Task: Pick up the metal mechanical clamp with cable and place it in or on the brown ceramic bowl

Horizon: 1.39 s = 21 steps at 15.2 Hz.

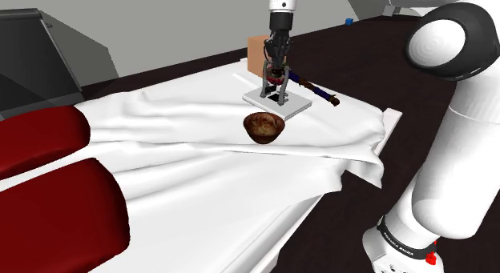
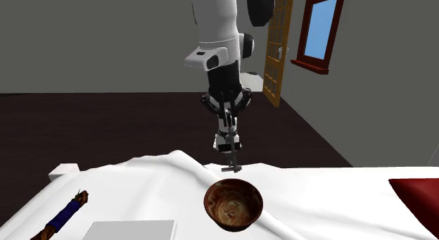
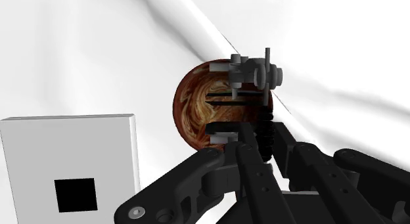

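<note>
One grey metal clamp (image 1: 275, 84) is clasped by the black two-finger tool (image 1: 276, 65), long axis hanging downward above the white sheet (image 1: 184, 139); the brown glazed bowl (image 1: 264, 126) lies beneath it.

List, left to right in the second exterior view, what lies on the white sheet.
blue-wrapped rod → white flat block → brown bowl → dark red cushion. The clamp in the gripper hangs over the bowl, so it is left out.
</note>
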Each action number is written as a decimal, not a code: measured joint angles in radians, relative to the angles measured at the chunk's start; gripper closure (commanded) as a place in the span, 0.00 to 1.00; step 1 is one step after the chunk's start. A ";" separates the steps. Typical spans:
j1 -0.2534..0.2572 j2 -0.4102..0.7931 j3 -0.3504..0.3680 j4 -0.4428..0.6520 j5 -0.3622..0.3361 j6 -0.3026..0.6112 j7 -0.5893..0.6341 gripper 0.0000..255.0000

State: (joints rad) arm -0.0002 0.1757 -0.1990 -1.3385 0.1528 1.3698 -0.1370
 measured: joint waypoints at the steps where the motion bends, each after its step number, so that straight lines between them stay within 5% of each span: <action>1: -0.003 0.055 0.002 0.094 0.012 -0.038 0.009 1.00; 4: 0.005 0.088 0.009 0.122 0.019 -0.033 0.024 1.00; 21: 0.025 0.035 0.014 -0.185 0.006 0.221 0.004 1.00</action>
State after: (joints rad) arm 0.0245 0.2102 -0.1853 -1.5236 0.1592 1.5905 -0.1331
